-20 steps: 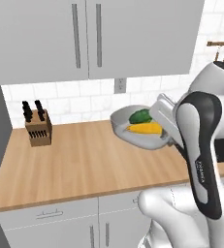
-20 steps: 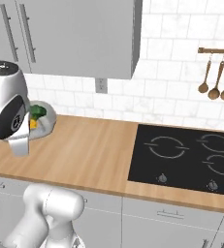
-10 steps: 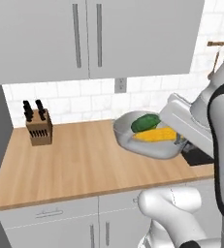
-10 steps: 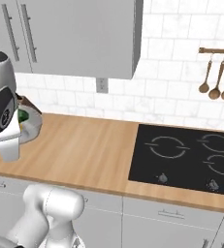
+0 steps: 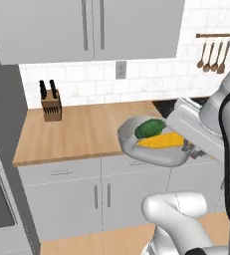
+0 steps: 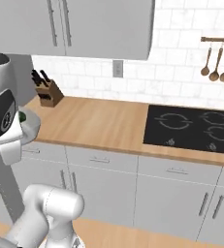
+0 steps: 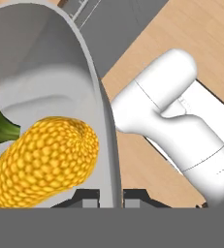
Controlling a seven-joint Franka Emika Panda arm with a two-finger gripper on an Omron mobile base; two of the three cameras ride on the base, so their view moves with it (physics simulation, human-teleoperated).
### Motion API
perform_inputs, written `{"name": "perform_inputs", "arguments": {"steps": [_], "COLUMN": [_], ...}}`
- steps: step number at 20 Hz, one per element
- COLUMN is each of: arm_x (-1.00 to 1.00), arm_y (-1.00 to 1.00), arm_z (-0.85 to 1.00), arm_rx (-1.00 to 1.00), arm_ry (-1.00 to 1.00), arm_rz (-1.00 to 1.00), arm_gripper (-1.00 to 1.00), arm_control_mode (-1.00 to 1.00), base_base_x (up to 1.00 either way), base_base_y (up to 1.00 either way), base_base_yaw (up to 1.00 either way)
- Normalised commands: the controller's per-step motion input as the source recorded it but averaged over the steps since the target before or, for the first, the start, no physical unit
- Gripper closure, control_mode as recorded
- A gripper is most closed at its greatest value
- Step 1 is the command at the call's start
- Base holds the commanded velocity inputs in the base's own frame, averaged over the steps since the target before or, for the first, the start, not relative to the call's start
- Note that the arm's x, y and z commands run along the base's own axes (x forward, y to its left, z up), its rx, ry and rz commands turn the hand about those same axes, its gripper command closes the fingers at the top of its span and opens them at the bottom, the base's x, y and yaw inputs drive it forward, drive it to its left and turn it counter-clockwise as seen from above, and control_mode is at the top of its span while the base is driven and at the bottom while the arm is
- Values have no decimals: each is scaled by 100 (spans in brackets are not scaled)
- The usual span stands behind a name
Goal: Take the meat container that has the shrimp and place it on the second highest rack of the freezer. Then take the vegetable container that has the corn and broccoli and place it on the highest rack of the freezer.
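Worktop (image 5: 81, 132) of wood runs along the wall. Out past its front edge, up in the air, is the vegetable container (image 5: 154, 152). Broccoli (image 5: 150, 128) and corn (image 5: 161, 141) lie inside. End effector (image 7: 110, 197) pinches its rim.

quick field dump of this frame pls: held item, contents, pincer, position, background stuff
held item: vegetable container, gripped at its rim
contents: corn, broccoli
pincer: shut on the rim
position: in the air, past the counter front edge, above the cabinet fronts
background: knife block, stovetop, hanging utensils
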Motion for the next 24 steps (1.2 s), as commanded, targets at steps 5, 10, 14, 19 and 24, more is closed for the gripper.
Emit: {"name": "perform_inputs", "arguments": {"steps": [5, 10, 14, 19, 24], "arm_x": [0, 0, 0, 0, 0], "arm_y": [0, 0, 0, 0, 0], "arm_z": [0, 0, 0, 0, 0], "arm_rx": [0, 0, 0, 0, 0], "arm_ry": [0, 0, 0, 0, 0], "arm_rz": [0, 0, 0, 0, 0], "arm_gripper": [100, 100, 100, 100, 100], "arm_control_mode": [100, 100, 100, 100, 100], "base_base_x": [-68, -39, -22, -1, 0], "base_base_y": [100, 100, 100, 100, 100], "base_base_yaw": [5, 1, 0, 0, 0]}}
